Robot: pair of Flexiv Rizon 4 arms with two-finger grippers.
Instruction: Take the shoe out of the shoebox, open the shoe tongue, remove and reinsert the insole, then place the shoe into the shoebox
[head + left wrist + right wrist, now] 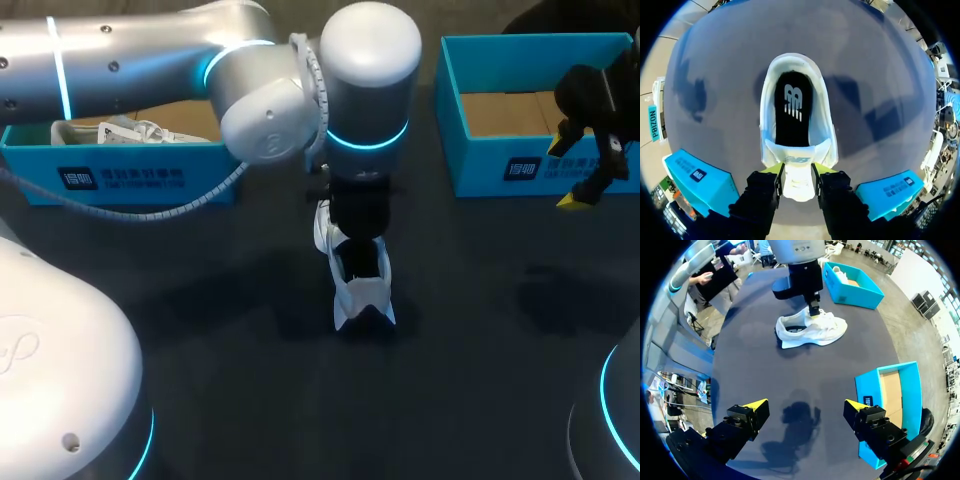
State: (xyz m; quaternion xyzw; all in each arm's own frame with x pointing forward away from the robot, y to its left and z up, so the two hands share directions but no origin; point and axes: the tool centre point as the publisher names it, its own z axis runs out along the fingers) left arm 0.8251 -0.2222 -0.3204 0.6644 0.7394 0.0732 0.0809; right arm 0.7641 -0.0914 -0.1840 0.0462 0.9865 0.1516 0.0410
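A white shoe (362, 298) stands on the dark table's middle, heel toward me. Its black insole (792, 107) (358, 258) lies inside. My left arm comes across from the left and its gripper points straight down onto the shoe. In the left wrist view that gripper (799, 172) is shut on the white tongue (799, 182), one finger pressed on each side. The right wrist view shows the shoe (812, 329) from the side with the left gripper (814, 310) on its top. My right gripper (805, 410) hangs open and holds nothing, beside the right shoebox (500, 150).
The left blue shoebox (120, 170) at the back left holds another white shoe (130, 132). The right blue shoebox (890, 390) shows a bare cardboard floor. Both boxes flank the left gripper, one (700, 175) on each side (890, 192).
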